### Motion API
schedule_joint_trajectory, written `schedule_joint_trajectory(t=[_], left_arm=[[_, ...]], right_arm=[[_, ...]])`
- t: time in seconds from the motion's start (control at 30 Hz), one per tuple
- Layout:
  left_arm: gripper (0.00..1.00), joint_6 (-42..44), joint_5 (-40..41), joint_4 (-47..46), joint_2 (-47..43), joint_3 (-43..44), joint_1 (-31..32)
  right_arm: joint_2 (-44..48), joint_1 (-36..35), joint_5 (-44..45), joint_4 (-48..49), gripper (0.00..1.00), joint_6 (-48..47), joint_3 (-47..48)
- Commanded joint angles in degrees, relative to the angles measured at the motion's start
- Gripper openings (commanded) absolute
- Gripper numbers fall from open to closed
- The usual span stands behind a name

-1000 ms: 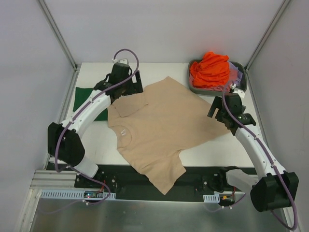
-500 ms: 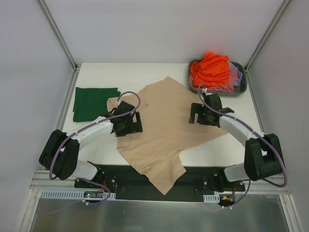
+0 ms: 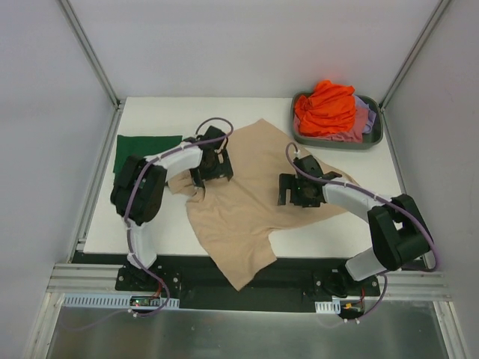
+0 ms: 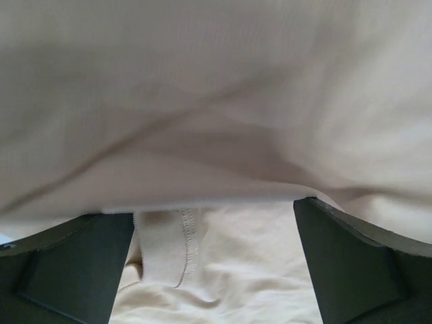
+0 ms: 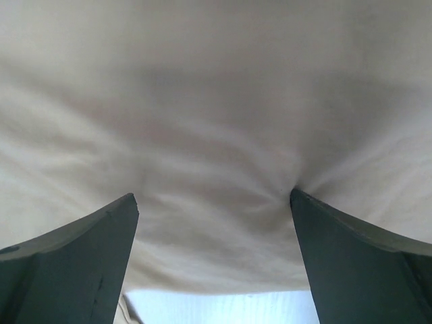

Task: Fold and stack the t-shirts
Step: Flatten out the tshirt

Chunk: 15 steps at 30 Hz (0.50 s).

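The large beige t-shirt (image 3: 251, 198) lies spread in the middle of the table, its lower end hanging over the front edge. My left gripper (image 3: 210, 169) is low on the shirt's upper left part, jaws wide open; its wrist view (image 4: 212, 209) shows a beige fold and a stitched hem (image 4: 182, 250) between the fingers. My right gripper (image 3: 295, 191) is low on the shirt's right part, jaws wide open, with beige cloth (image 5: 216, 135) filling its wrist view (image 5: 212, 196). A dark green t-shirt (image 3: 142, 149) lies folded at the left.
A grey tub (image 3: 374, 136) at the back right holds orange (image 3: 325, 108), pink (image 3: 359, 120) and lavender shirts. The left arm's link crosses the green shirt's right edge. Bare white table (image 3: 187, 112) shows behind the shirts and a strip (image 5: 223, 307) under the right gripper.
Both grippers have moved in over the beige shirt: the left one toward the front, then a little back and right, the right one left and toward the front. The shirt's left side has bunched inward.
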<state>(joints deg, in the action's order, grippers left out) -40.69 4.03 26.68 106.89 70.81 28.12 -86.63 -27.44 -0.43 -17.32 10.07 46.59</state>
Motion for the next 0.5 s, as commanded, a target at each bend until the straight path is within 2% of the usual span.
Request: schedule_joint_trajectory(t=[0.0, 0.13, 0.3, 0.37, 0.47], left_arm=[[0.99, 3.24, 1.42, 5.22, 11.83, 14.15, -3.68], [0.99, 5.26, -1.56, 7.86, 20.70, 31.19, -5.44], [0.99, 9.12, -10.17, 9.36, 30.47, 50.54, -7.29], [0.99, 10.97, -12.81, 9.45, 31.80, 53.98, -7.46], [0.99, 14.13, -13.70, 9.45, 29.96, 53.13, -7.11]], right_arm=[[1.55, -5.59, -2.12, -0.88, 0.97, 7.06, -2.55], [0.68, -12.71, -7.20, 3.16, 0.97, 9.36, -0.81], [-4.15, -19.31, -16.08, 4.49, 0.98, 5.85, 6.92], [-4.95, -20.37, -17.94, 4.05, 0.99, 4.00, 9.04], [-3.64, -20.28, -13.92, 1.95, 0.98, 1.90, 10.19]])
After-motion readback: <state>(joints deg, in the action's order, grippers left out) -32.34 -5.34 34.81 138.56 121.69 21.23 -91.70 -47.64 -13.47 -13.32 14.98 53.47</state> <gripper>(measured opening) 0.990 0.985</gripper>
